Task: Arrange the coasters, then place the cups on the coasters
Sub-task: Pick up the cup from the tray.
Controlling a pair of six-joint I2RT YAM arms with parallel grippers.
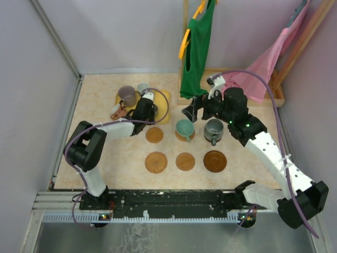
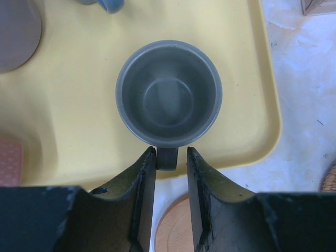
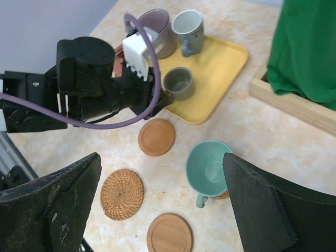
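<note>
Grey cup (image 2: 168, 92) lies straight ahead of the left fingers (image 2: 140, 191), part open around its handle (image 2: 167, 158); right fingers (image 3: 52, 210) hang released.

We are seeing a yellow tray (image 2: 79, 105), a grey cup (image 2: 168, 100), a teal cup (image 3: 210, 168), a purplish-brown cup (image 3: 165, 39), a tan coaster (image 3: 122, 193) woven in rings, an orange-brown coaster (image 3: 156, 137), a dark brown coaster (image 1: 215, 161), a green garment (image 3: 304, 47), a pink cloth (image 1: 263, 68), a mottled beige tabletop (image 3: 273, 136)
</note>
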